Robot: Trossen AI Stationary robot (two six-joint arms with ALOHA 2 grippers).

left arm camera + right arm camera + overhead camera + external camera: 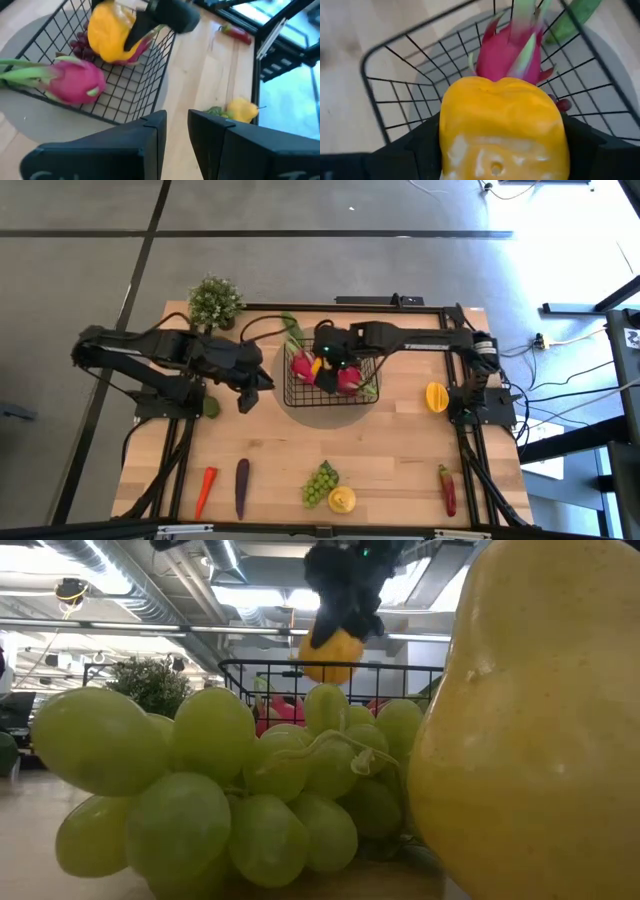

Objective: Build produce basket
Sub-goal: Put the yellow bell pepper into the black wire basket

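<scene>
- Tabletop [400, 460]: light wood, dark frame along its edges; a broad bare strip lies between the basket and the near-edge row of produce.
- Basket [300, 395]: black wire mesh on a grey round mat [320, 418], centre of the far half. Inside: two pink dragon fruits [302, 364] [348, 380] and purple grapes [82, 46]; a green piece lies outside, beyond the far rim.
- Right claw [327, 363]: above the basket, clamped on a yellow pepper [502, 130], which hangs over the mesh and clear of the floor of the basket in the low view.
- Left claw [247, 402]: just beside the basket's left wall, over bare wood, fingers [150, 145] slightly parted with nothing between them.
- Near edge, left to right: carrot [205, 490], eggplant [241, 486], green grapes [319, 483] touching a pear [342, 500], chili [447, 488].
- Right side: a second yellow pepper [436, 396], near the right arm's base.
- Left side: a green fruit [211, 407] partly hidden under the left arm.
- Far left corner: potted plant [215, 302].
- Writing: none legible.
</scene>
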